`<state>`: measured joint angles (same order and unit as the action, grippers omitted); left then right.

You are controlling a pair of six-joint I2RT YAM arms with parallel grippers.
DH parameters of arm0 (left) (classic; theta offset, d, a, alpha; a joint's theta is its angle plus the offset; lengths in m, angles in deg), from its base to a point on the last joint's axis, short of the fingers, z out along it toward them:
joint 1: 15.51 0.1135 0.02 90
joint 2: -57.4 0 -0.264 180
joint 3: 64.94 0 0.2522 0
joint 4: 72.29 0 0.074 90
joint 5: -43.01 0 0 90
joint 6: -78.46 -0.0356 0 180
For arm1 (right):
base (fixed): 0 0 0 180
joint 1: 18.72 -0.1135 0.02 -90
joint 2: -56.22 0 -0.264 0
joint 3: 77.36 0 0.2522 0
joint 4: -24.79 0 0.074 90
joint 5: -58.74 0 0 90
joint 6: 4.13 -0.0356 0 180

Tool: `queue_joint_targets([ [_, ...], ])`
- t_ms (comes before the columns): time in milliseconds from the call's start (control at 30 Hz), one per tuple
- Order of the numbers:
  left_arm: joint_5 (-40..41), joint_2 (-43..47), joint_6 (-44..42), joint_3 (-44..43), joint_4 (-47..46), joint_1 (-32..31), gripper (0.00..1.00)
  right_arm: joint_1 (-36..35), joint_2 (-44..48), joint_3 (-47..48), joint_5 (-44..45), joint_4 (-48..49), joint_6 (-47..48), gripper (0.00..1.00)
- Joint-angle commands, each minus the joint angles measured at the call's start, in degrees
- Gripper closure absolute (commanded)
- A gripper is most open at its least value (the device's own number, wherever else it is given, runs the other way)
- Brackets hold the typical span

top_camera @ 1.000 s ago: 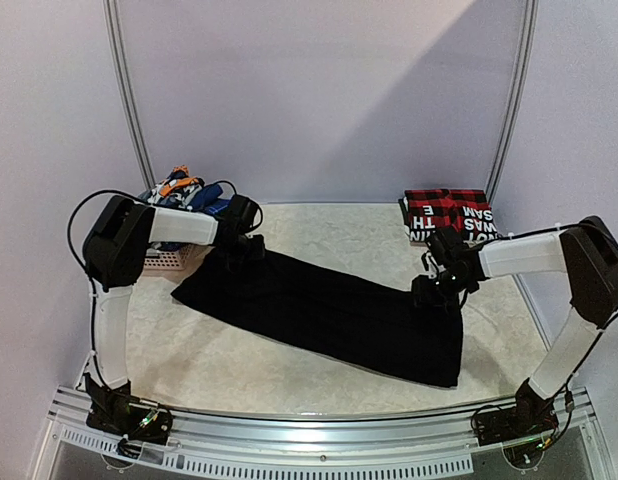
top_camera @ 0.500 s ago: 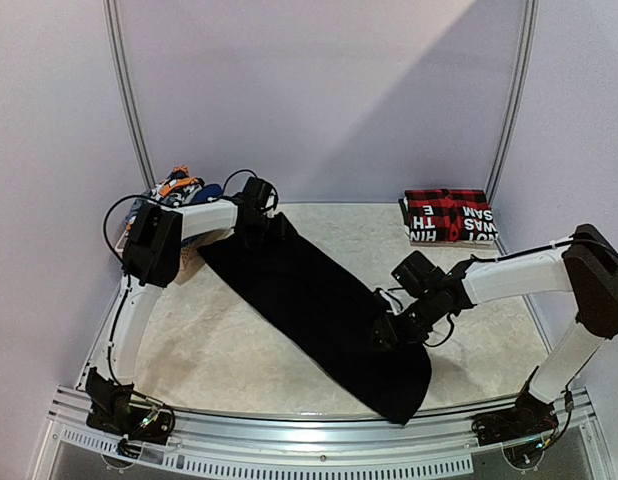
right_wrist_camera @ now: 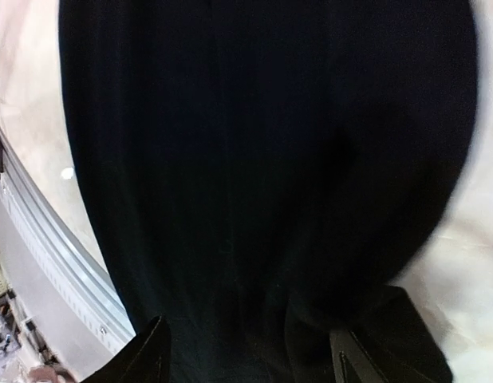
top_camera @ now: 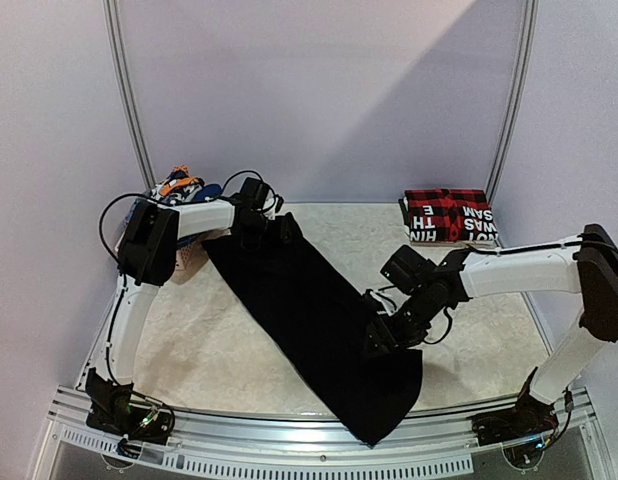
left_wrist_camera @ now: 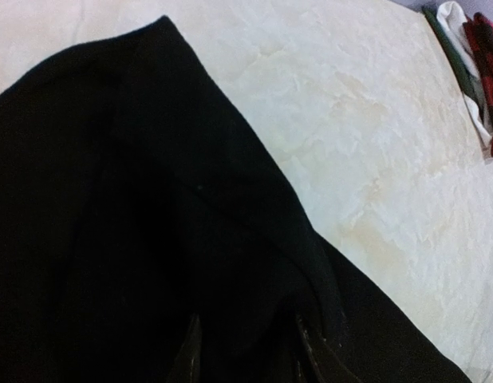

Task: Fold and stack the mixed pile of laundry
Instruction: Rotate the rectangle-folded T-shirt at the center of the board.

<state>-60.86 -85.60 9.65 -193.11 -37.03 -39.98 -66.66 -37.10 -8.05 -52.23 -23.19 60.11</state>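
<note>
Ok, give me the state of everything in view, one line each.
Trousers: laid out flat, diagonally across the table, near end at the front edge.
Red plaid garment: folded, at far right.
Pile: heaped, unfolded, in the far left corner.
Left gripper: at the trousers' far end; open or shut unclear.
Right gripper: open, low over the trousers' near half.
</note>
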Motion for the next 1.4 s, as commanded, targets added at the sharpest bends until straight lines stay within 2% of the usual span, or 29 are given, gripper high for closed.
queue_joint_targets([
  [0, -1.61, 5.38, -1.84, 4.03, -0.26, 0.14, 0.59, 1.23, 4.85, 3.28, 8.63, -3.32, -0.05, 0.30],
  [100, -2.26, 7.53, -1.67, 6.88, -2.14, -0.04, 0.58, 2.27, 4.59, 5.98, 17.34, -1.98, -0.05, 0.29],
  [200, -2.84, 9.92, -0.96, 9.89, -3.92, -0.35, 0.56, 4.60, -0.32, 10.47, 23.53, 0.09, 0.77, 0.30],
  [467, -0.54, 19.08, -0.29, 21.39, -5.54, -0.58, 0.54, 11.61, -12.13, 20.96, 11.98, 9.91, 4.52, 0.37],
  [600, 3.20, 23.92, 1.18, 28.98, -6.53, -0.58, 0.55, 12.89, -19.21, 29.58, 7.19, 9.39, 6.09, 0.40],
  [867, 10.93, 31.47, 4.96, 43.23, -8.29, -0.94, 0.55, 15.64, -33.02, 39.76, 1.12, 9.35, 6.09, 0.41],
  [1100, 13.69, 32.80, 4.78, 46.93, -7.38, -0.94, 0.56, 15.95, -38.46, 43.11, 0.18, 7.94, 7.10, 0.44],
  [1267, 13.69, 30.44, 5.18, 46.87, -7.87, -0.93, 0.58, 15.98, -39.85, 42.99, -0.79, 7.78, 7.39, 0.54],
  [1367, 13.69, 29.38, 5.27, 46.46, -8.16, -0.94, 0.59, 16.00, -40.27, 42.65, -1.06, 7.57, 7.55, 0.64],
])
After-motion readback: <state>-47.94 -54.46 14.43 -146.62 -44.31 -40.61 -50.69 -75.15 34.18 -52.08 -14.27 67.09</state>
